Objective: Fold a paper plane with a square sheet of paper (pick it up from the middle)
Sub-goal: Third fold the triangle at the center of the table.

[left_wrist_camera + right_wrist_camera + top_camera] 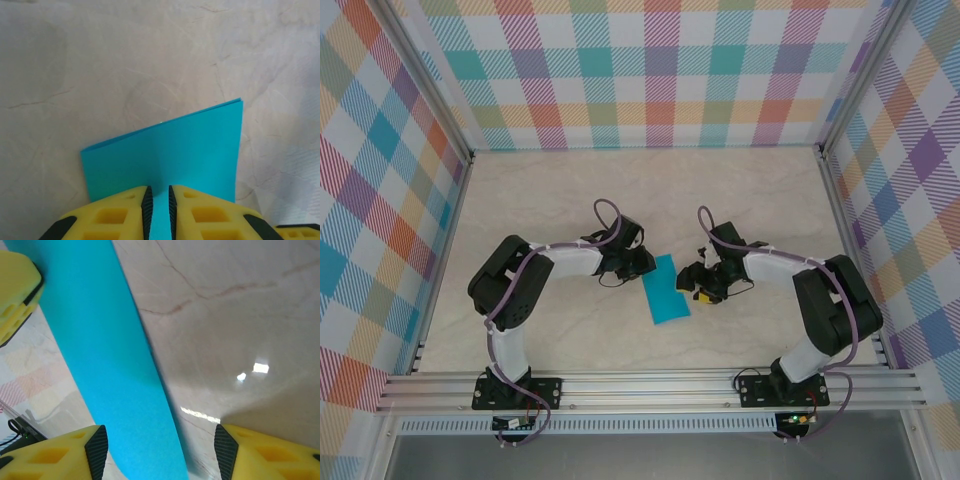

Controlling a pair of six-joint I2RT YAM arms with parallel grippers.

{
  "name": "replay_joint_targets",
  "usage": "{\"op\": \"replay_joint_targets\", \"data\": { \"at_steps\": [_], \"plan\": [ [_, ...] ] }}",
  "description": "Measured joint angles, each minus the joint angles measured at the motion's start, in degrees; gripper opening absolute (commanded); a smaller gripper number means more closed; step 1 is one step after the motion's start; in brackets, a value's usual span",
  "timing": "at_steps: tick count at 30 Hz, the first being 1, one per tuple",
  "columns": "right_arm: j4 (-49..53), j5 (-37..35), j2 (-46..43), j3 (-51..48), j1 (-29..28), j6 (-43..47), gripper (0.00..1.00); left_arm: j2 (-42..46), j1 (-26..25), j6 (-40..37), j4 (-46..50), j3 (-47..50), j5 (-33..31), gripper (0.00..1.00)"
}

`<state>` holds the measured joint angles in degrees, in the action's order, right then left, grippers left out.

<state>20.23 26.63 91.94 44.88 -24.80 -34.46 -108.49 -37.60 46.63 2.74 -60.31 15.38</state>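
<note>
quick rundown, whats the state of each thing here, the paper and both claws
the square sheet of paper: folded double into a rectangle, pinched at one edge
left claw: shut on that edge of the paper
right claw: open, a finger on either side of the paper, not gripping it

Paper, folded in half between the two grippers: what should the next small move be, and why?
Probably move the right gripper further in over the square sheet of paper, then close it. Its jaws stand partly open with the sheet running between them, gripping nothing, while the left gripper is pinched shut on the sheet's other side, so the paper looks secured for the next crease.
</note>
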Motion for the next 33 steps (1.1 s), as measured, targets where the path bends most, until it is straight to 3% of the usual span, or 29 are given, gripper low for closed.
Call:
{"op": "replay_joint_targets", "data": {
  "at_steps": [17,33],
  "plan": [
    [4.3,7.5,6.0,4.9,3.1,5.7,0.65,-0.1,-0.1,-1.3,0.1,-0.2,0.0,0.2],
    [0.0,14.6,9.0,6.4,3.3,7.5,0.54,0.0,-0.2,-2.2,0.2,-0.2,0.1,0.2]
  ]
}}
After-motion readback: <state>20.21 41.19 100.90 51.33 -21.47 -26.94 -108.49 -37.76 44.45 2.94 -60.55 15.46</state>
